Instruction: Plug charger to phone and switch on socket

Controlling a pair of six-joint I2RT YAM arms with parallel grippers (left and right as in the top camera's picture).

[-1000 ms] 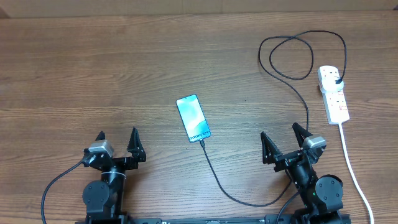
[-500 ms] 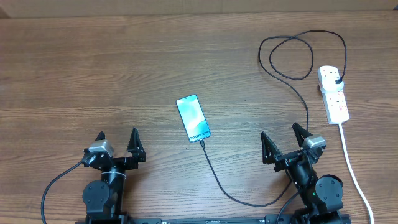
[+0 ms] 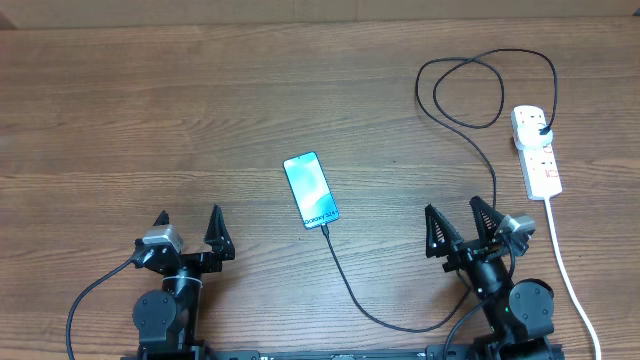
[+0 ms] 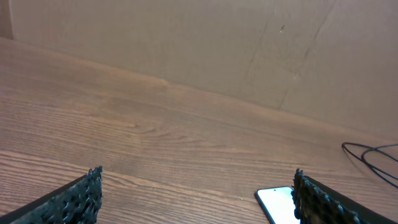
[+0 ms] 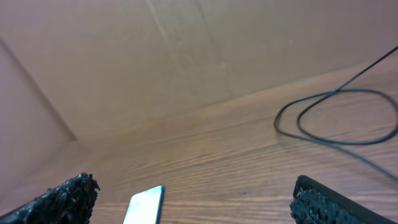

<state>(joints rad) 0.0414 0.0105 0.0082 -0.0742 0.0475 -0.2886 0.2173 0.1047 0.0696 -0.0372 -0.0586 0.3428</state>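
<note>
- Your left gripper [image 3: 188, 226] and right gripper [image 3: 453, 218] both gape wide, holding nothing.
- The charger [image 3: 338, 258] touches the phone [image 3: 311, 190] with its tip; its plug sits in the socket [image 3: 540, 160].

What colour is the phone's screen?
The phone has a light blue-teal screen with black edges, seen best in the overhead view.

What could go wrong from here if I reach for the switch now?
The black cable runs right beside the open right gripper; a reach could snag it and drag the phone.
The power strip lies loose, so pressing a switch may shove it.
The cable tip meets the phone's lower end, but whether it is fully seated cannot be told.
</note>
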